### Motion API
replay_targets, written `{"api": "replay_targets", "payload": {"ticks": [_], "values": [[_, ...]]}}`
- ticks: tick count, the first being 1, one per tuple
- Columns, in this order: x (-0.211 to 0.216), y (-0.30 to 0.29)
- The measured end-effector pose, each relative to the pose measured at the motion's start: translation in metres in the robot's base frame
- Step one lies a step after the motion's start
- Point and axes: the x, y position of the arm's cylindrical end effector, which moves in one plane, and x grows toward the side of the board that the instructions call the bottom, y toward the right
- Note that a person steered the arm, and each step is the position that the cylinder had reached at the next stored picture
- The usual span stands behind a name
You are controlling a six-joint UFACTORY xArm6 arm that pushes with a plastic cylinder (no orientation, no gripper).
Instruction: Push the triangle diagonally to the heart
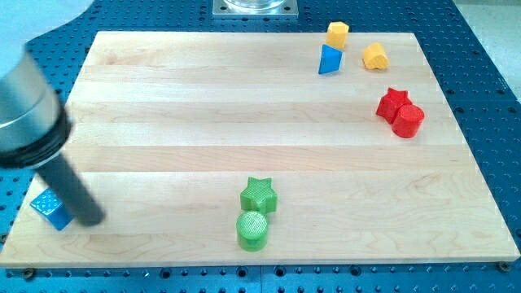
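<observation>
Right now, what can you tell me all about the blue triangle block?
The blue triangle block is a small wedge of smooth, painted-looking material, with a lighter front face and a darker side. It stands on the wooden board near the view's top right. A yellow block sits just above it, about touching. The yellow heart lies to its right, apart. My tip is far off, at the view's bottom left.

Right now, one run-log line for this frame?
tip: view's bottom left, beside blue cube | blue triangle: view's top right, untouched | yellow heart: right of triangle, apart | push: not started
</observation>
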Motion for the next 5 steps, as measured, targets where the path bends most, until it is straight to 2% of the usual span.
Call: {"api": "replay_targets", "payload": {"ticks": [1,2,4,5], "values": [[-0.087,0.059],[-0.145,0.142],[-0.223,0.304],[-0.271,0.34]]}}
